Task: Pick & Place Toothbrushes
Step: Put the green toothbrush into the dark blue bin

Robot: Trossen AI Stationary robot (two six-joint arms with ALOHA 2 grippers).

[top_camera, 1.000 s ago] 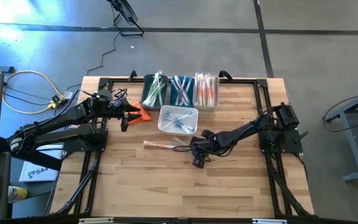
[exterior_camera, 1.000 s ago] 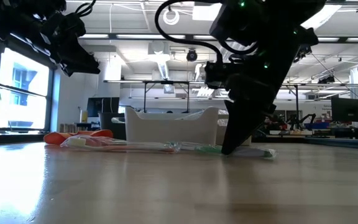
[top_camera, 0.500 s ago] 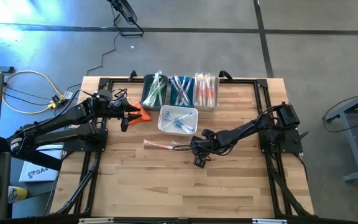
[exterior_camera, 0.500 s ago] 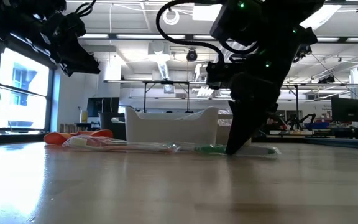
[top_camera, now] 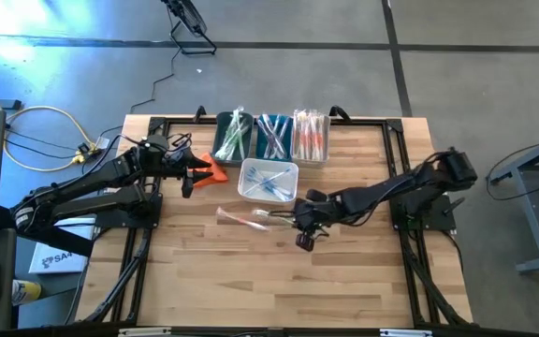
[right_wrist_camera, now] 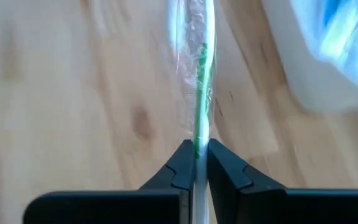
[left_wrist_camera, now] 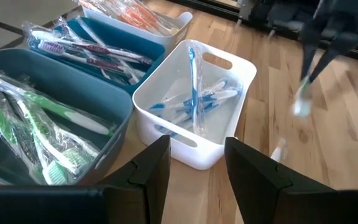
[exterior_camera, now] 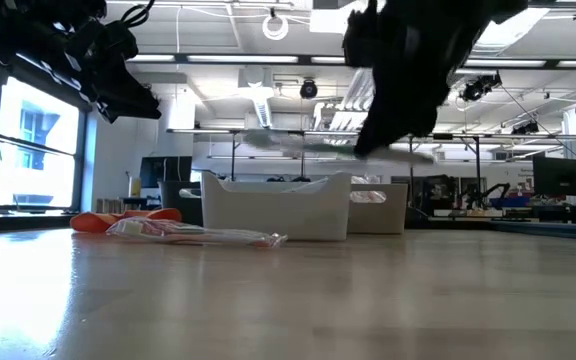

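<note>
My right gripper (top_camera: 299, 225) hangs above the table's middle, shut on a wrapped toothbrush with a green and white handle (right_wrist_camera: 201, 93). The low view shows that toothbrush (exterior_camera: 298, 143) as a blur, raised above the bins. Another wrapped toothbrush (top_camera: 237, 217) lies flat on the wood to the left of my right gripper. Behind it stands a white bin (top_camera: 268, 180) with blue toothbrushes inside. My left gripper (top_camera: 190, 174) waits open at the left, beside an orange cloth (top_camera: 215, 170), with nothing between its fingers (left_wrist_camera: 151, 168). My right gripper pinches the white part of the toothbrush's handle (right_wrist_camera: 199, 149), wrapper and all, between its two fingers (right_wrist_camera: 182, 165). It comes slanting down from the table's right side. The green part runs on ahead of the fingertips. The toothbrush is lifted clear of the table, about level.
Three bins stand side by side at the far edge: one with green toothbrushes (top_camera: 232, 136), one with blue and purple ones (top_camera: 271, 136), one with orange ones (top_camera: 310, 136). Bare wood lies toward the near edge (top_camera: 279, 281).
My right gripper has risen from the table and drawn slightly toward the right edge, taking the green toothbrush with it. That toothbrush lay on the wood and now hangs clear. The other loose toothbrush has stayed where it was.
</note>
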